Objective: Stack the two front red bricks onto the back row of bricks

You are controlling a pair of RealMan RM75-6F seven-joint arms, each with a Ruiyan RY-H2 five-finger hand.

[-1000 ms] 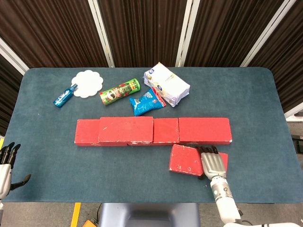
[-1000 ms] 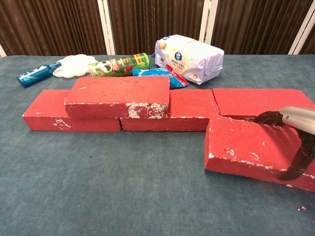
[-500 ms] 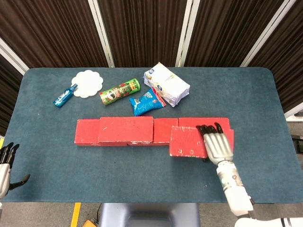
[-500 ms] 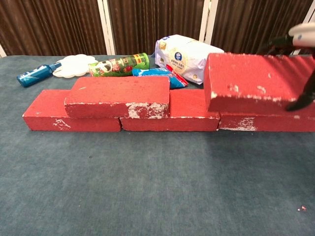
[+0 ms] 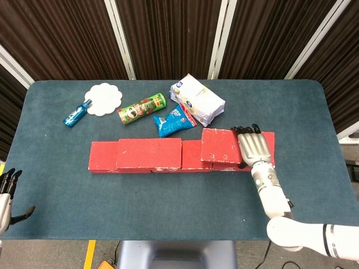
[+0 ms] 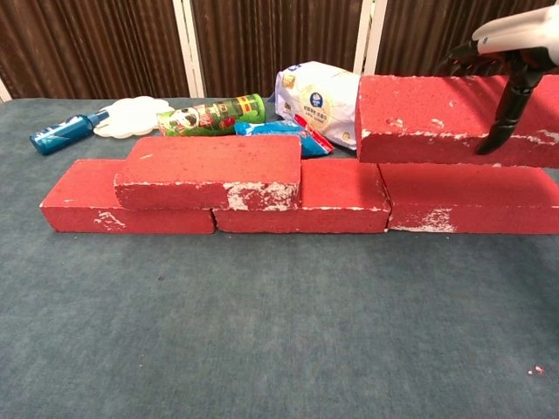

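The right hand [image 5: 256, 147] grips the rough red rectangular brick [image 5: 224, 147] from above, fingers over its far edge and thumb on the near face, and holds it over the right end of the back row of red bricks [image 5: 193, 155]. The brick's long axis runs along the row, so I judge only a straight lowering is needed. The chest view shows the brick clearly above the row, not touching; from the head view this cannot be judged. The other red brick [image 6: 210, 172] already lies on the row. The left hand [image 5: 7, 193] waits open at the dark blue table [image 5: 168, 202] edge
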